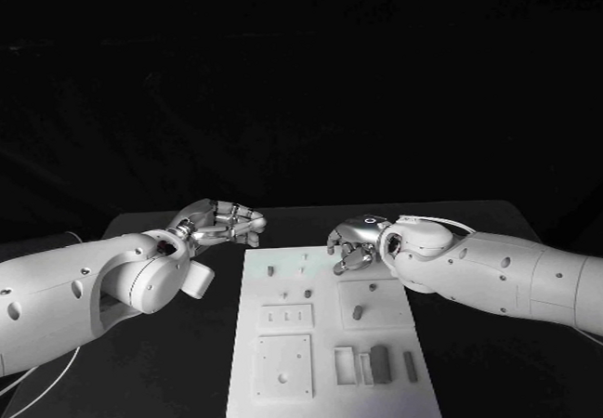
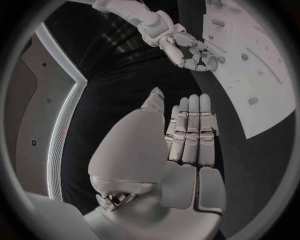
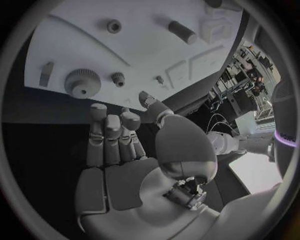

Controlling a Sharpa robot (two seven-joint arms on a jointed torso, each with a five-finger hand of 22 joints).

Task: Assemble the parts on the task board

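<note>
Task board (image 1: 330, 394): white plate lying lengthwise down the middle of the black table (image 1: 161, 364). Small grey parts sit on it. A gear (image 3: 80, 83) with a toothed rim stands near the board's far end, seen from the right wrist. A short peg (image 3: 182, 31) lies further along, and grey bars lie beside empty open trays toward the near end. Recessed square plates (image 1: 284, 365) occupy the left column.

Step in hand, as I judge it: reaching for a first part at the far end; nothing is picked yet. To do it well, the right hand should come down over one part only, most likely the gear, thumb and fingertips on opposite sides of the rim. It should lift straight so the neighbouring small pegs are not knocked.

Right hand (image 1: 355, 245): hovers over the board's far right corner, palm turned down toward it. Fingers loosely curled, apart, holding nothing; the right wrist view confirms an empty palm (image 3: 125, 175).

Left hand (image 1: 222, 222): off the board, just beyond its far left corner, above bare table. Fingers extended and lying side by side, thumb out, nothing in the grasp. Forearm comes in low from the left.
</note>
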